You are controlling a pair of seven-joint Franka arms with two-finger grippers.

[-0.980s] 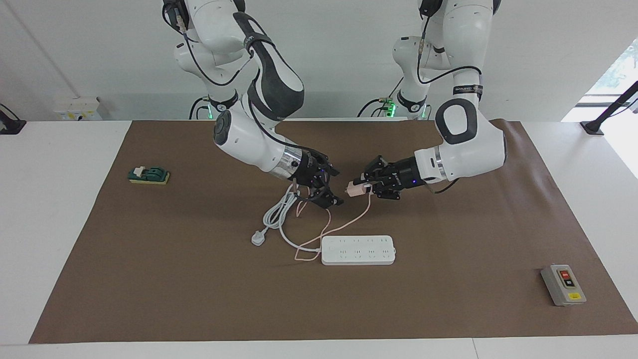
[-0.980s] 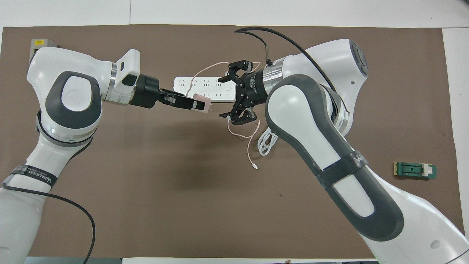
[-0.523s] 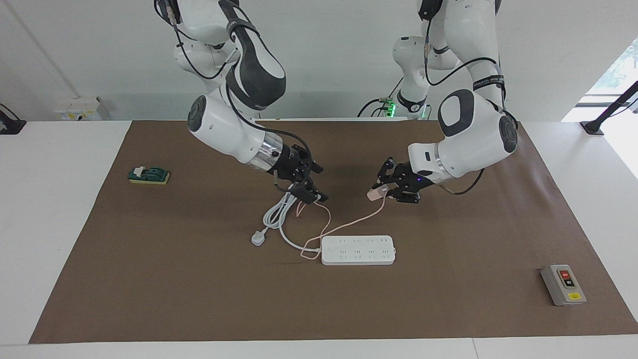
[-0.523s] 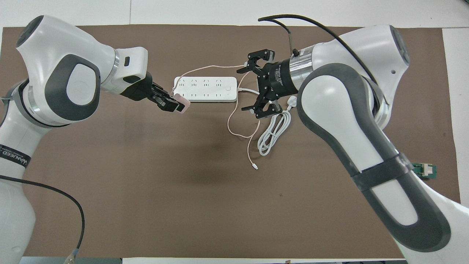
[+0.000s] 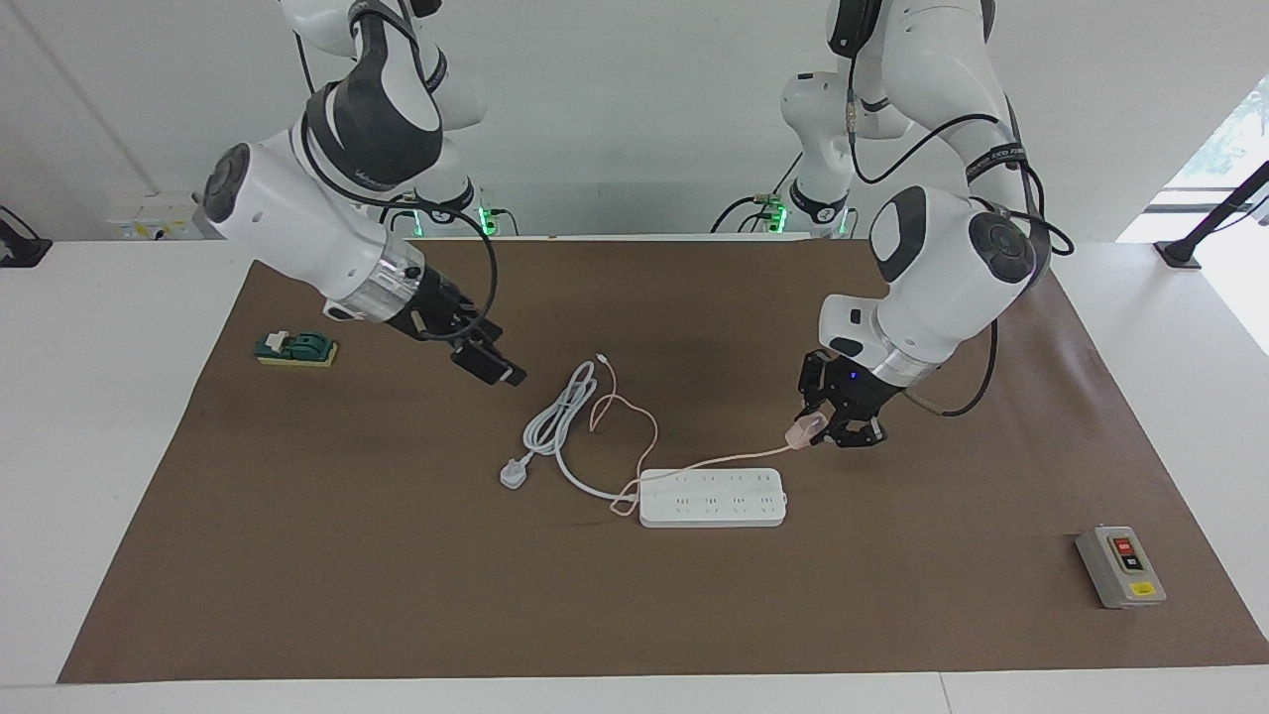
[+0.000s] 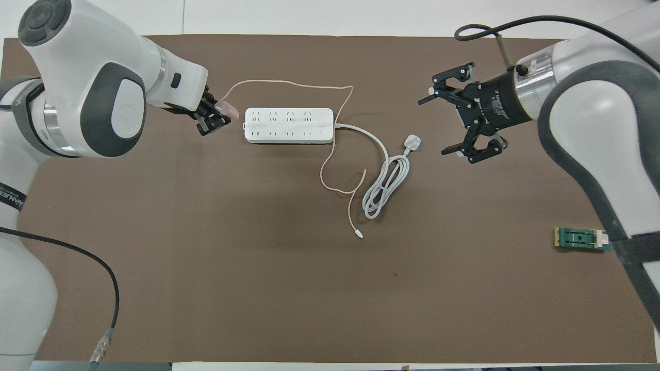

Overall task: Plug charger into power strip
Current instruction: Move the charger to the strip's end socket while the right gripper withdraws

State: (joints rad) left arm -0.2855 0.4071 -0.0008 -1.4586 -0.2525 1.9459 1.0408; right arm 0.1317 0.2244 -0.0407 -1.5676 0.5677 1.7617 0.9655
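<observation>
Items taken across the facing view, placed against the strip [image 5: 712, 497], the single white multi-socket unit lying flat mid-mat [image 5: 892, 615].

One green switch block [image 5: 295, 348]: well apart from the strip, toward the right arm's end, nearer the robots.

Right gripper [image 5: 485, 363]: one, fingers spread wide, holding nothing, raised over bare mat well clear of the strip.

One white plug [image 5: 513, 473] on a thick coiled cord [image 5: 555, 416]: near the strip, at its right-arm end; cord runs into that end.

One charger [image 5: 801, 432]: pink cube, off the table, clamped in the left gripper [image 5: 828, 428], just off the strip's end toward the left arm; not in a socket. Its thin pink cable [image 5: 634, 436] trails along the strip's side away from the robots and loops beside the white cord.

One grey button box [image 5: 1119, 566]: well apart from the strip, at the left arm's end, farther from the robots.
</observation>
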